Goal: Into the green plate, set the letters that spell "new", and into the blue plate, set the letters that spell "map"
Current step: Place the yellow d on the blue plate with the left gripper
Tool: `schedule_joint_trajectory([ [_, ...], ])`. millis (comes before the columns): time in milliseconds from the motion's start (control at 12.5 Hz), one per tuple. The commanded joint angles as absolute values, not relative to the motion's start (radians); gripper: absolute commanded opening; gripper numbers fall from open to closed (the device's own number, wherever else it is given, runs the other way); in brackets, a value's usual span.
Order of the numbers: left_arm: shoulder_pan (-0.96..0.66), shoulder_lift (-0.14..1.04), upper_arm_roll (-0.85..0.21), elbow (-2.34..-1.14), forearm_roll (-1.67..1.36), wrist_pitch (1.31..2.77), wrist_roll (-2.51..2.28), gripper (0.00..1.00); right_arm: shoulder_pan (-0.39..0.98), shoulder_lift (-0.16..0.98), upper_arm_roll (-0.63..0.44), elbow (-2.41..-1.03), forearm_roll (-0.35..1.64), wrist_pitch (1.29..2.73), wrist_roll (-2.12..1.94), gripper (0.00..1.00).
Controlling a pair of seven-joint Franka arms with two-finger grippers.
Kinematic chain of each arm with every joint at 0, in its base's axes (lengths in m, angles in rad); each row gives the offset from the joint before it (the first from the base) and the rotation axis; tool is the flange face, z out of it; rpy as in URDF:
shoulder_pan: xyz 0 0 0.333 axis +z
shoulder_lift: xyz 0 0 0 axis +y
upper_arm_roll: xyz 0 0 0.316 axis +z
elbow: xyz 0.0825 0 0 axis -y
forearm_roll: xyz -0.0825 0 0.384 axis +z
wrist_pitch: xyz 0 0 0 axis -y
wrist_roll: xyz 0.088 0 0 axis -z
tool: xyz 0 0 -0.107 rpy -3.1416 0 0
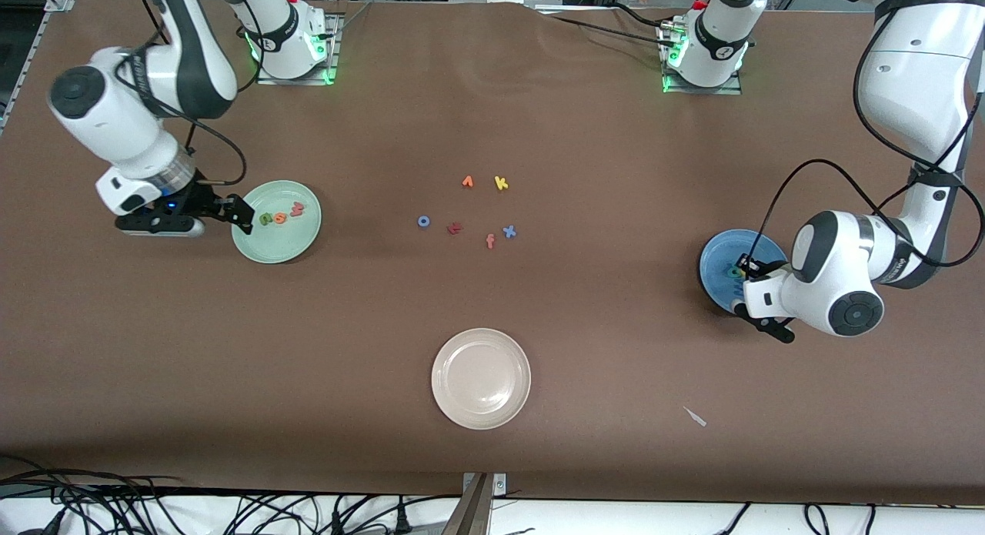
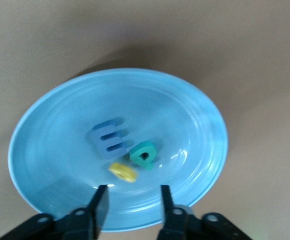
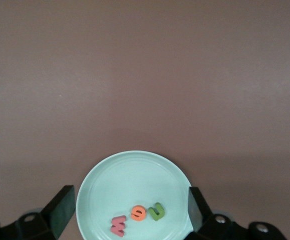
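Under the left pincer (image 2: 132, 202), parted and empty, blue plate (image 1: 716, 259) half hidden; right pincer (image 3: 129, 210) wide, empty.

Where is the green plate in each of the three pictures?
Front view: the green plate sits at the right arm's end of the table, under the right pincer.
Right wrist view: it lies between the open fingers.
Left wrist view: not in it.
Shared landmark: the orange e in the plate.
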State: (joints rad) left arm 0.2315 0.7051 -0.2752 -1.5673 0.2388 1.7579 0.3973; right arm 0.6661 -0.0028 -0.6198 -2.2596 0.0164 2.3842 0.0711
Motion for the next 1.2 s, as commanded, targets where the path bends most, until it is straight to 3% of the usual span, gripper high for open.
schedule_joint_trajectory([
  [0, 0.233, 0.678, -0.287, -1.491, 0.265, 1.648, 0.416, 1.0, 0.678, 0.002, -0.635, -2.015, 0.014, 2.031, 0.057, 1.0],
  [240, 0.241, 0.661, -0.288, -1.398, 0.256, 1.543, 0.405, 1.0, 0.657, 0.008, -0.614, -1.823, 0.015, 1.754, 0.042, 1.0],
  [319, 0.245, 0.641, -0.285, -1.397, 0.255, 1.543, 0.367, 1.0, 0.603, 0.005, -0.547, -1.797, 0.02, 1.735, 0.043, 1.0],
  [719, 0.336, 0.499, -0.267, -1.411, 0.23, 1.595, 0.215, 1.0, 0.048, 0.015, -0.081, -1.68, 0.023, 1.73, 0.014, 1.0],
  [878, 0.284, 0.395, -0.154, -1.475, 0.183, 1.655, 0.213, 1.0, -0.033, -0.003, -0.02, -1.669, 0.003, 1.717, -0.017, 1.0],
  [958, 0.25, 0.309, -0.114, -1.571, 0.117, 1.728, 0.21, 1.0, -0.049, -0.021, -0.017, -1.674, 0.003, 1.647, -0.02, 1.0],
  [1118, 0.233, 0.168, -0.086, -1.678, 0.046, 1.848, 0.213, 1.0, -0.054, -0.087, 0.002, -1.733, -0.003, 1.583, -0.011, 1.0],
])
